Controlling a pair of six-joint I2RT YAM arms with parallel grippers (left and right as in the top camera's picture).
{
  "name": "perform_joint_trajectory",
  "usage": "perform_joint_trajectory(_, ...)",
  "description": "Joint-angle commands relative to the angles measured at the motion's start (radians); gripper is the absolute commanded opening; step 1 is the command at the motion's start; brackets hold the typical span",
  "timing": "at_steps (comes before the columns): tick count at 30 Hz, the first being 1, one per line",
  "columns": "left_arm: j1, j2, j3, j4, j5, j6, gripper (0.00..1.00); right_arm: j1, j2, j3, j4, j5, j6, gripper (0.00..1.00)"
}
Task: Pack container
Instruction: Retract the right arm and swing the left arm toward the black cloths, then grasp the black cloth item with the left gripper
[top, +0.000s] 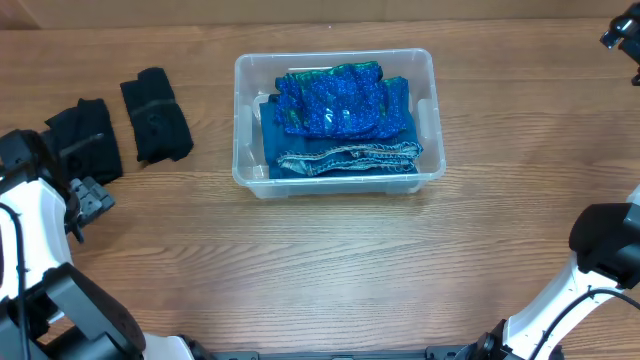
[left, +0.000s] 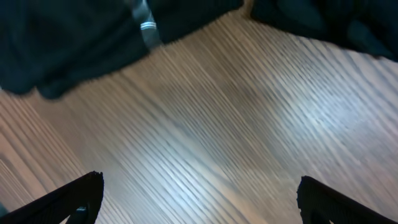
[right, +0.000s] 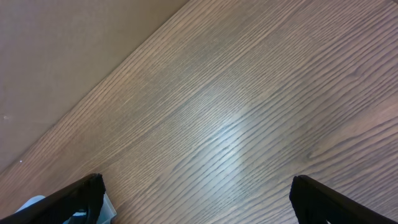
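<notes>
Both jaws gape wide and empty in wrist views; only overhead shows the container.

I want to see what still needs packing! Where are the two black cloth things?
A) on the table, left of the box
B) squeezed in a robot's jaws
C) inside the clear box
A: the first black cloth and the second black cloth lie on the table left of the container, which holds blue fabric and denim, nothing black.
</notes>
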Motion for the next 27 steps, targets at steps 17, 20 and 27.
perform_joint_trajectory(17,0.04,0.212,0.011,0.307,-0.418,0.972,1.0,-0.004,-0.007,0.003,0.005,-0.002,0.001,1.0)
perform_joint_trajectory(20,0.04,0.265,0.011,0.347,-0.413,0.967,1.0,-0.004,-0.007,0.003,0.005,-0.002,0.001,1.0)
perform_joint_trajectory(27,0.044,0.398,0.011,0.489,-0.393,0.921,1.0,-0.004,-0.007,0.003,0.005,-0.002,0.001,1.0)
